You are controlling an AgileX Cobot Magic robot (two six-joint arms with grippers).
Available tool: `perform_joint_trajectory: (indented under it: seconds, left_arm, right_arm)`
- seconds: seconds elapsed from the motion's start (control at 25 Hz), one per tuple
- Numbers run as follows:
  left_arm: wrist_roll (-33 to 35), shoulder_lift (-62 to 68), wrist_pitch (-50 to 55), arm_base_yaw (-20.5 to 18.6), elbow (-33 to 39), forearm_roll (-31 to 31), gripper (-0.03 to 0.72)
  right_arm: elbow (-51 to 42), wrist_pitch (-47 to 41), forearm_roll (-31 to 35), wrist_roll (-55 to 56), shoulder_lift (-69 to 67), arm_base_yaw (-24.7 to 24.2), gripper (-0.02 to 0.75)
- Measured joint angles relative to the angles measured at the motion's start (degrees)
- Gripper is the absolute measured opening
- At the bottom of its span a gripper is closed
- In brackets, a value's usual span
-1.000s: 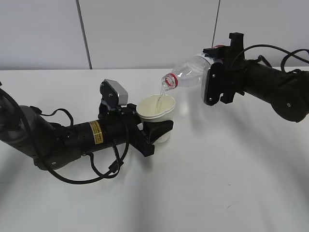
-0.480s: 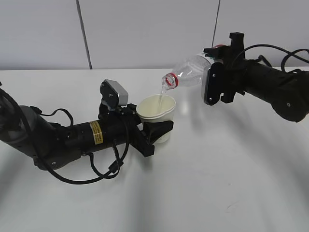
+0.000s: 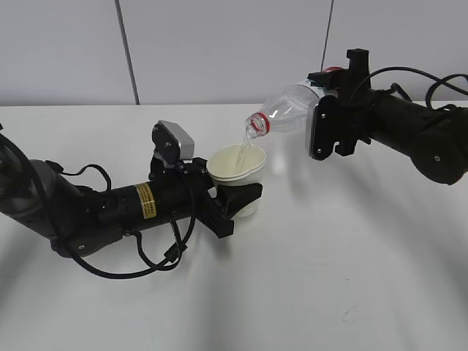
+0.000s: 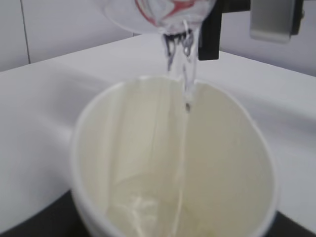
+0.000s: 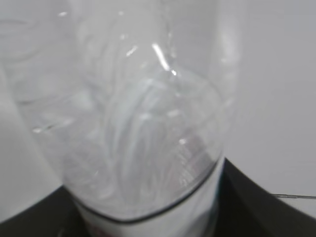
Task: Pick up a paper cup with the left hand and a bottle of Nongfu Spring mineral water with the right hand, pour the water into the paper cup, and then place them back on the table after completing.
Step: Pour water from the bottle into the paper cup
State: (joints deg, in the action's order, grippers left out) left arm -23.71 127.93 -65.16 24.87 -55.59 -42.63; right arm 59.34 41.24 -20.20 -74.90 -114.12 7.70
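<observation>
My left gripper [image 3: 235, 199], on the yellow-labelled arm, is shut on a white paper cup [image 3: 238, 167] and holds it near the middle of the white table [image 3: 329, 278]. My right gripper [image 3: 327, 126] is shut on a clear plastic bottle [image 3: 287, 110] with a red neck ring, tipped with its mouth down-left over the cup. A thin stream of clear water [image 3: 243, 145] falls from the mouth into the cup. In the left wrist view the cup [image 4: 173, 163] fills the frame, with the stream [image 4: 185, 98] and some water at its bottom. In the right wrist view the bottle [image 5: 133, 113] fills the frame.
A grey wall with a dark vertical seam [image 3: 126, 51] stands behind the table. Loose black cables [image 3: 157, 252] hang from the left arm onto the tabletop. A small dark scuff mark [image 3: 345, 316] lies on the table at the front right.
None of the arms has visibly moved. Water keeps running from the bottle into the cup.
</observation>
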Motion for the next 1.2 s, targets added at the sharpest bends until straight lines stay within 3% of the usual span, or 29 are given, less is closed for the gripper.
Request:
perform_joint_trajectory:
  seconds: [1.2]
  left_arm:
    - [0.00,0.00,0.18,0.00,0.00,-0.13,0.391]
  right_arm:
    - [0.00,0.20,0.17,-0.16,0.00,0.00,0.395]
